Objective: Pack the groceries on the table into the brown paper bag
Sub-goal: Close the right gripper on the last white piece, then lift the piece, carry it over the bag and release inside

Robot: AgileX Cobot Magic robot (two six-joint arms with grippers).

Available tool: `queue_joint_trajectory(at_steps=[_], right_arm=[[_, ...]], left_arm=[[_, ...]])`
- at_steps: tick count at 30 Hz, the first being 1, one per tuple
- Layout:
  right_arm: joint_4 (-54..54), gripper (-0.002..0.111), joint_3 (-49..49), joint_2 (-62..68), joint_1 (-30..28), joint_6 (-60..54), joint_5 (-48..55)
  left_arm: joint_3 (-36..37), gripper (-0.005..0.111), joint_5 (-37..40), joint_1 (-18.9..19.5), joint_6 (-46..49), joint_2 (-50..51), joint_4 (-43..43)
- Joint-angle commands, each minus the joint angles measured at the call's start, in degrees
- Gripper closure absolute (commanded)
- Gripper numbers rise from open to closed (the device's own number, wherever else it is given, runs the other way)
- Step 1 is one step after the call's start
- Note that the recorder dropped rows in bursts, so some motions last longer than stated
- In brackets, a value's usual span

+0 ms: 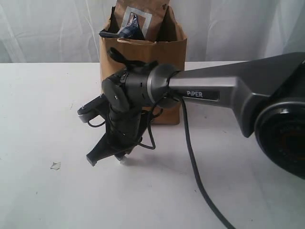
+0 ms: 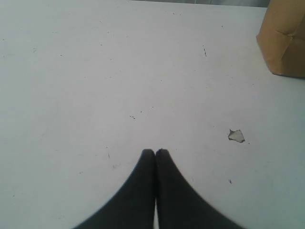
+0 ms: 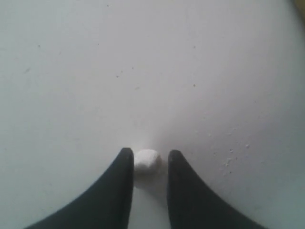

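- Your right arm [image 1: 267, 109] is filling the near right of the exterior view and reaching across the middle, with its black cable trailing down toward you.
- Your right gripper [image 3: 148, 152] is pointing down at the desk [image 1: 38, 119], just in front of the brown paper bag [image 1: 143, 53].
- Its jaws are standing partly apart, one on each side of a small white round lump [image 3: 147, 162] that is lying on the desk. One finger is looking as if it touches the lump, while a sliver of gap is showing at the other, so nothing is clamped.
- Your left gripper [image 2: 155, 151] is pressed closed, fingertips touching, holding nothing and hanging over bare desk.
- The bag is standing upright at the back of the desk, behind your right wrist.
- The brown pouch [image 1: 157, 12] with its white square is sticking up out of the bag's mouth.
- The long dark packet [image 1: 126, 32] is lying across the bag's rim in front of the pouch.
- A small pale scrap [image 2: 236, 136] is lying on the desk, between your left gripper and the bag's corner.
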Motion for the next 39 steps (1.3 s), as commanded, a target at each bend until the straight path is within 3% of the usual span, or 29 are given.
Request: queue_joint_trajectory(at_steps=[1, 8, 25, 28, 29, 31, 36, 39], right_arm=[[-0.45, 0.095, 0.07, 0.0, -0.03, 0.28, -0.49], [0.0, 0.108, 0.07, -0.13, -0.03, 0.28, -0.18], [5.17, 0.108, -0.04, -4.52, -0.03, -1.96, -0.12], [5.17, 0.097, -0.04, -3.48, -0.03, -5.47, 0.85], [5.17, 0.083, -0.04, -2.56, -0.03, -5.7, 2.02], [3.7, 0.068, -0.04, -1.64, -0.03, -5.34, 1.75], [-1.91, 0.066, -0.04, 0.63, -0.14, -2.67, 0.17], [-1.91, 0.081, -0.04, 0.63, -0.14, -2.29, -0.92]], left_arm=[[0.21, 0.107, 0.05, 0.12, -0.07, -0.28, 0.18], [0.21, 0.107, 0.05, 0.12, -0.07, -0.28, 0.18], [0.21, 0.107, 0.05, 0.12, -0.07, -0.28, 0.18], [0.21, 0.107, 0.05, 0.12, -0.07, -0.28, 0.18], [0.21, 0.107, 0.05, 0.12, -0.07, -0.28, 0.18], [0.21, 0.107, 0.05, 0.12, -0.07, -0.28, 0.18], [0.21, 0.107, 0.05, 0.12, -0.07, -0.28, 0.18], [0.21, 0.107, 0.05, 0.12, -0.07, -0.28, 0.18]])
